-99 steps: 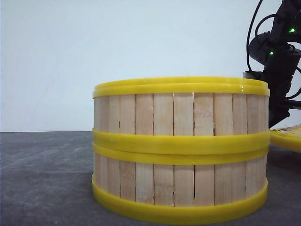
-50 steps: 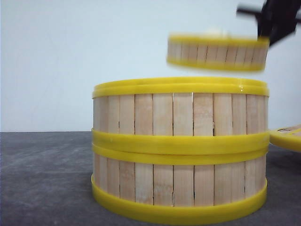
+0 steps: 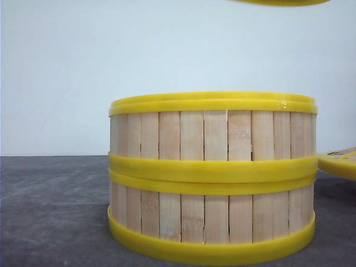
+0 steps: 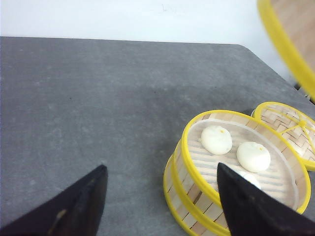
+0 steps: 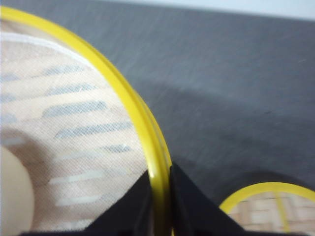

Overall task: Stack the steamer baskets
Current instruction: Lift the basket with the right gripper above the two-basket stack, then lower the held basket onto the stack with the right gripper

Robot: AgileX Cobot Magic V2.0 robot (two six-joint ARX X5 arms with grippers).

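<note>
Two steamer baskets stand stacked on the grey table, the upper one (image 3: 214,136) on the lower one (image 3: 214,217). White buns (image 4: 216,139) lie in the upper basket (image 4: 183,152). A third steamer basket (image 5: 64,113) hangs in the air, with my right gripper (image 5: 160,196) shut on its yellow rim. Only its bottom band (image 3: 278,1) shows at the front view's top edge, and its edge (image 4: 288,44) shows in the left wrist view. My left gripper (image 4: 160,196) is open and empty, above the table beside the stack.
A flat woven lid with a yellow rim (image 3: 336,162) (image 4: 288,129) (image 5: 256,189) lies on the table just right of the stack. Bare grey table (image 4: 98,98) stretches to the stack's left, with a white wall behind.
The basket held by my right gripper has risen from behind the stack's right side until only its bottom band remains in the front view. The stack has not moved.
</note>
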